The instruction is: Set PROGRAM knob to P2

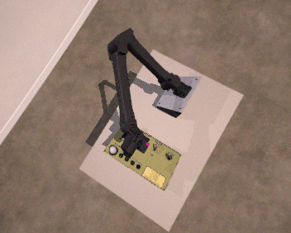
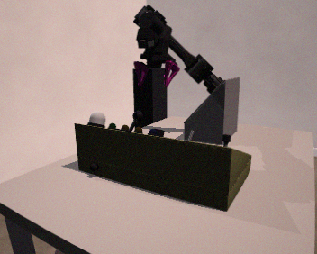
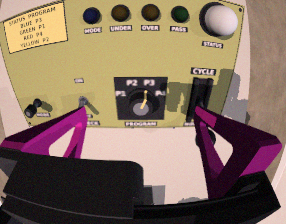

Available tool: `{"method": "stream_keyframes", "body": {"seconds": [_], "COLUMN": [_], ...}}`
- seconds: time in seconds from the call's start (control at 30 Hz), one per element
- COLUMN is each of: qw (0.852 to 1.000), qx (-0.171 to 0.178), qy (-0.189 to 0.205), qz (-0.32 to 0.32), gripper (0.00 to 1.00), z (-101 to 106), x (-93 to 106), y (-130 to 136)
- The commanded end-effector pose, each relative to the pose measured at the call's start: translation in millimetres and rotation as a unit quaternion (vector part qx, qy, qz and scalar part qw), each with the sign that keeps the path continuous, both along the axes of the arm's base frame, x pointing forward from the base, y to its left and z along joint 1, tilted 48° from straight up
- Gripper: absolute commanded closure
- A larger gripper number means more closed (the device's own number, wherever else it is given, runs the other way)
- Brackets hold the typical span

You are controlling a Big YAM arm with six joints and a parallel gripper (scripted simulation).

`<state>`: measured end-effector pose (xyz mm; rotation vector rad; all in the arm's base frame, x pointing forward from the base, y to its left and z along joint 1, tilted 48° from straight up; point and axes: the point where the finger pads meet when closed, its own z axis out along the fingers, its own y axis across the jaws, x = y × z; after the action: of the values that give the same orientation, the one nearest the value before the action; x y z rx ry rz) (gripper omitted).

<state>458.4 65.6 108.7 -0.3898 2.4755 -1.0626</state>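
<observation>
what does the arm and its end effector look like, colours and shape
The arm is matte black, built of long boxy links with chunkier blocks at the joints. It rises from a grey wedge-shaped base. The end effector has a broad black body and two magenta, angular, strut-like fingers. No cables or markings show.

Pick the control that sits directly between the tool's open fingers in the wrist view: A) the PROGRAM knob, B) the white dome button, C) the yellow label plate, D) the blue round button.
A: the PROGRAM knob lies centred between the two magenta fingers of the open tool.
</observation>
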Motion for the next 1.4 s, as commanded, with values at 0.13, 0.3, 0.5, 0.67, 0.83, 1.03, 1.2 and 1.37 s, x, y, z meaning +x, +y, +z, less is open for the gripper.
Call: {"method": "stream_keyframes", "body": {"seconds": [0.13, 0.3, 0.5, 0.67, 0.83, 1.03, 1.2, 1.37], "qw": [1.000, 1.000, 1.000, 1.000, 1.000, 1.000, 1.000, 1.000], "qx": [0.006, 0.006, 0.010, 0.007, 0.006, 0.003, 0.003, 0.003], "qy": [-0.013, -0.013, -0.021, -0.017, -0.016, -0.010, -0.008, -0.008], "qz": [0.007, 0.007, 0.006, 0.002, 0.000, 0.000, 0.000, 0.000], "gripper": [0.00, 0.30, 0.30, 0.30, 0.30, 0.30, 0.30, 0.30], "z": [8.2, 8.2, 8.9, -8.2, -13.9, -18.5, -16.9, -16.9], "x": [7.6, 7.6, -2.8, -54.3, -69.8, -66.0, -67.5, -67.5], "y": [14.2, 14.2, 8.2, -23.7, -33.9, -32.3, -33.0, -33.0]}}
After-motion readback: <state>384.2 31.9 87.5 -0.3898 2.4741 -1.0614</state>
